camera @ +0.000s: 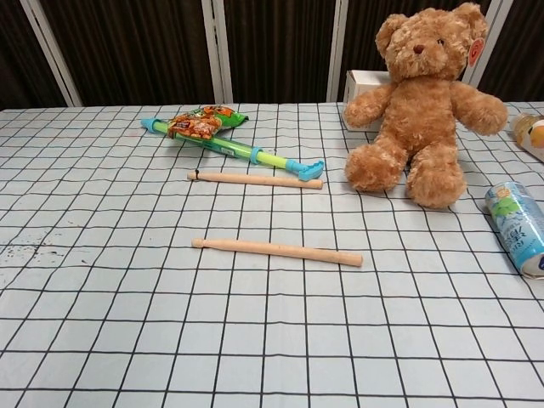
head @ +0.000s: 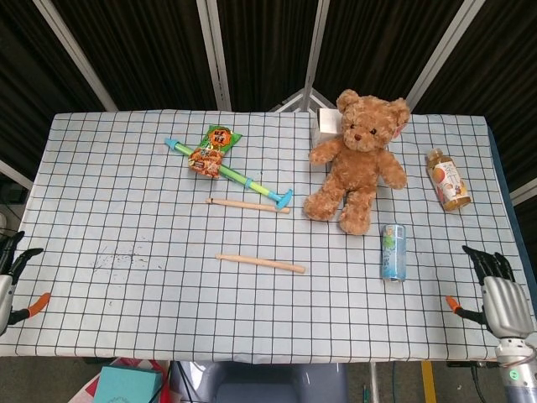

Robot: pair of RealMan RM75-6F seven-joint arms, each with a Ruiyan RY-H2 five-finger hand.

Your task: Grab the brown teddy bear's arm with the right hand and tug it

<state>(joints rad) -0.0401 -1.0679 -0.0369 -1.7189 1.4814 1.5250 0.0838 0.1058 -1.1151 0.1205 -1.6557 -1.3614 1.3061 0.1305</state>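
Note:
A brown teddy bear (head: 359, 159) (camera: 422, 106) sits upright at the back right of the checked table (head: 151, 218), both arms spread out to its sides. My right hand (head: 495, 294) hovers at the table's front right corner, fingers apart and empty, well short of the bear. At the front left edge my left hand (head: 10, 273) is only partly in frame, fingers spread, holding nothing. Neither hand appears in the chest view.
A blue can (head: 393, 251) lies between my right hand and the bear. A juice bottle (head: 446, 179) lies right of the bear, a white box (head: 327, 126) behind it. Two wooden sticks (head: 260, 263), a green-blue toy (head: 231, 174) and a snack packet (head: 211, 149) lie mid-table.

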